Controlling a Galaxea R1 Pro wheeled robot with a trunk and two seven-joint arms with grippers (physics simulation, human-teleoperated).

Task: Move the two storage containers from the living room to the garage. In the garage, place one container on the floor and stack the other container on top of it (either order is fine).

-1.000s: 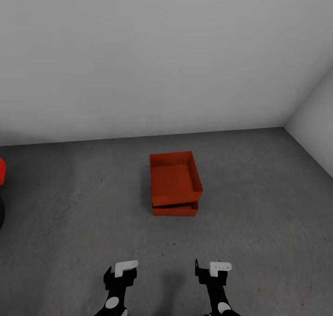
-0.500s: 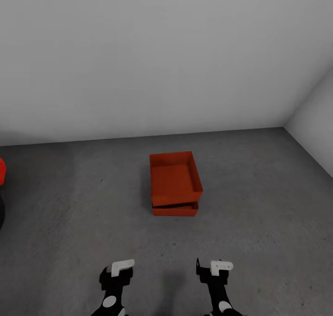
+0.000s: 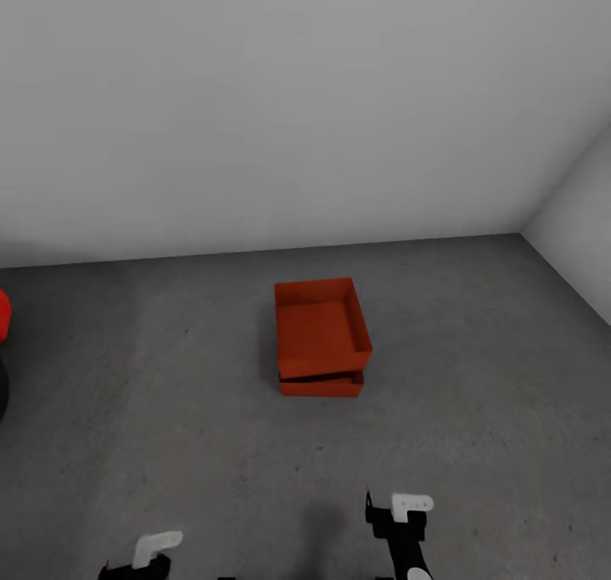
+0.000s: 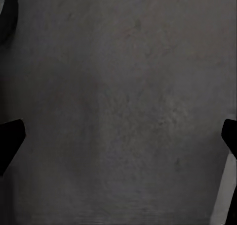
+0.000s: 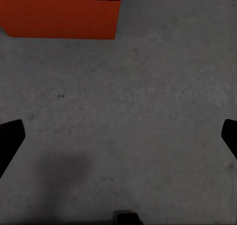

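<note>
Hanging low over the floor (image 3: 475, 368), your right gripper (image 5: 118, 136) has its jaws spread wide with nothing between them, and your left gripper (image 4: 118, 136) is spread and empty too. Ahead, well apart from both, the top bin (image 3: 322, 325) sits on the bottom bin (image 3: 322, 385) in the garage, so the stack looks done. It sits slightly skewed, its near edge set back; if you drive forward or swing an arm into it, you could knock it off. How firmly it rests is hard to judge, since most of the bottom bin is hidden. A red shape (image 3: 3, 315) is cut off at the edge.
</note>
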